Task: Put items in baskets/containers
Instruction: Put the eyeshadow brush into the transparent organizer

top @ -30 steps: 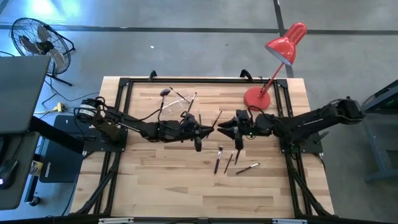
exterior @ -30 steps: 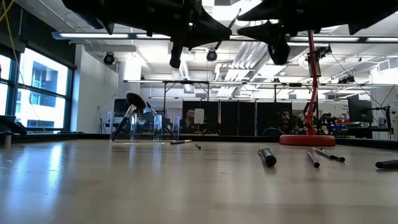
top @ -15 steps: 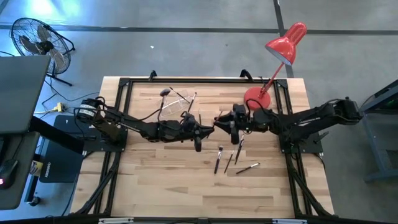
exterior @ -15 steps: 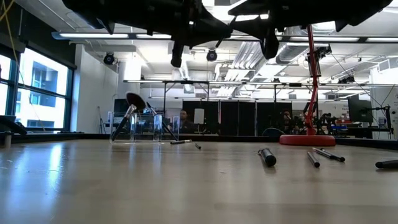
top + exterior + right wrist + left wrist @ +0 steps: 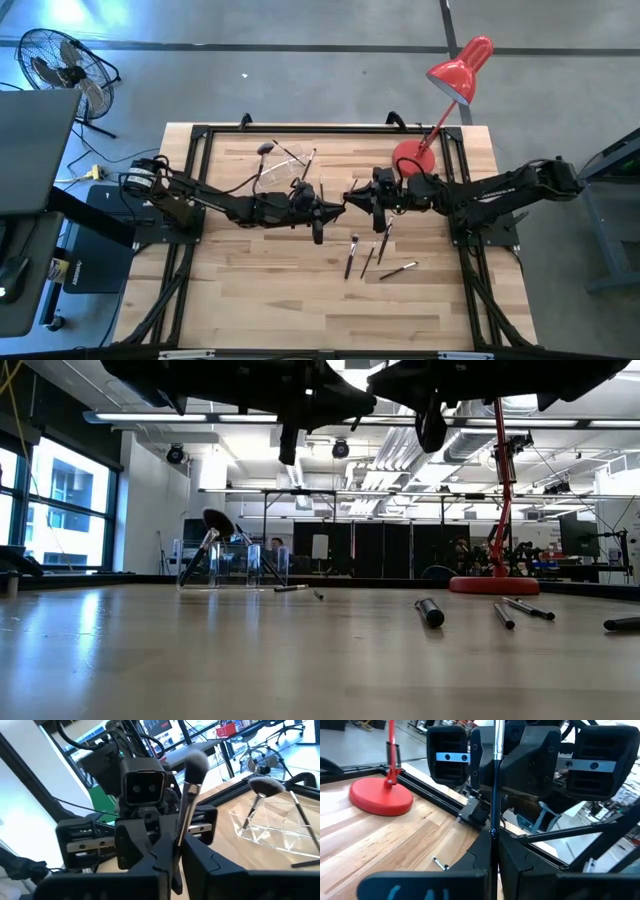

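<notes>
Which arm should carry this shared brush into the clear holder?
Left, probably. The left pincer and the right pincer both grip one brush at mid-table. The clear holder sits on the left arm's side, close behind its pincer; the right arm would have to reach farther across.

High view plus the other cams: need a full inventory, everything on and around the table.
table: one, light wood with a black frame, centre of the high view
holder: one, clear, upper part of the table, left of centre
brushes in holder: at least two, dark handles, one with a wide fluffy head
loose brushes: four, dark, lying mid-table below the right arm
brushes beside holder: two, dark, lying flat, seen in the low view
held brush: one, dark handle, in the air between both pincers
lamp: one, red, upper right of the table
fan: one, black, on the floor, upper left
left pincer: shut on the held brush, above mid-table
right pincer: shut on the same brush, facing the left one
</notes>
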Robot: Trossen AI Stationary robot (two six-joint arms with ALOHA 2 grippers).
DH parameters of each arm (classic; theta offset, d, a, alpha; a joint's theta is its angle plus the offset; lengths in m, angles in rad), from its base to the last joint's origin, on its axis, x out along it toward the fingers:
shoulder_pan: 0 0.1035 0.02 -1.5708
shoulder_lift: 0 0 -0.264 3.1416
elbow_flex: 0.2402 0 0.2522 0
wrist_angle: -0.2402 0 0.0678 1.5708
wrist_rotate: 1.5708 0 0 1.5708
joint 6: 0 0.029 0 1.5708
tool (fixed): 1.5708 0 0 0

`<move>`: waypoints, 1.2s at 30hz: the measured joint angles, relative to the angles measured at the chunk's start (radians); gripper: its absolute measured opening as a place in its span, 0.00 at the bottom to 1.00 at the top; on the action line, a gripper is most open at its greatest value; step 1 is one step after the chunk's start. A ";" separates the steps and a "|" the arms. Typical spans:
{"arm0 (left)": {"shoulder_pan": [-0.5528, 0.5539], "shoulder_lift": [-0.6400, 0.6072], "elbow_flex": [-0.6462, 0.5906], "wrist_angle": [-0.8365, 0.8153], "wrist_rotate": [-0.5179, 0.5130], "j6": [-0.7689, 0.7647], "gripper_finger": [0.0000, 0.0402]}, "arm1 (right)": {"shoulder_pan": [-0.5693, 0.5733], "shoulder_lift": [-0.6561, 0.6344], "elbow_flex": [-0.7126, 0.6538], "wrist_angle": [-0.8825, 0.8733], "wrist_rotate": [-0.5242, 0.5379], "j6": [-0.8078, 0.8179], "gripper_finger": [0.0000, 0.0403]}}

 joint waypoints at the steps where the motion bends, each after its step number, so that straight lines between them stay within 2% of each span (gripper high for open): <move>1: 0.000 0.000 0.000 0.003 0.002 0.000 0.02 | 0.000 0.000 0.000 0.005 -0.001 0.000 0.05; 4: 0.000 0.000 0.000 0.008 0.007 -0.001 0.02 | 0.000 0.000 0.000 0.018 0.000 -0.003 0.06; 11: -0.001 0.000 0.000 0.007 0.024 -0.007 0.02 | -0.001 0.000 0.000 0.041 0.014 -0.010 0.19; 15: -0.002 0.000 0.000 0.007 0.026 -0.005 0.02 | -0.001 0.000 0.000 0.049 0.015 -0.009 0.21; 19: -0.002 0.000 0.000 0.007 0.025 -0.005 0.02 | 0.000 0.000 0.000 0.049 0.013 -0.011 0.18; 26: -0.001 0.000 0.000 0.007 0.048 0.001 0.02 | 0.000 0.000 0.000 0.053 -0.007 -0.015 0.04; 32: -0.001 0.000 0.000 0.007 0.053 0.001 0.02 | 0.000 0.000 0.000 0.053 -0.017 -0.029 0.05; 36: -0.001 0.000 0.000 0.006 0.053 -0.007 0.10 | 0.000 0.000 0.000 0.052 -0.025 -0.036 0.03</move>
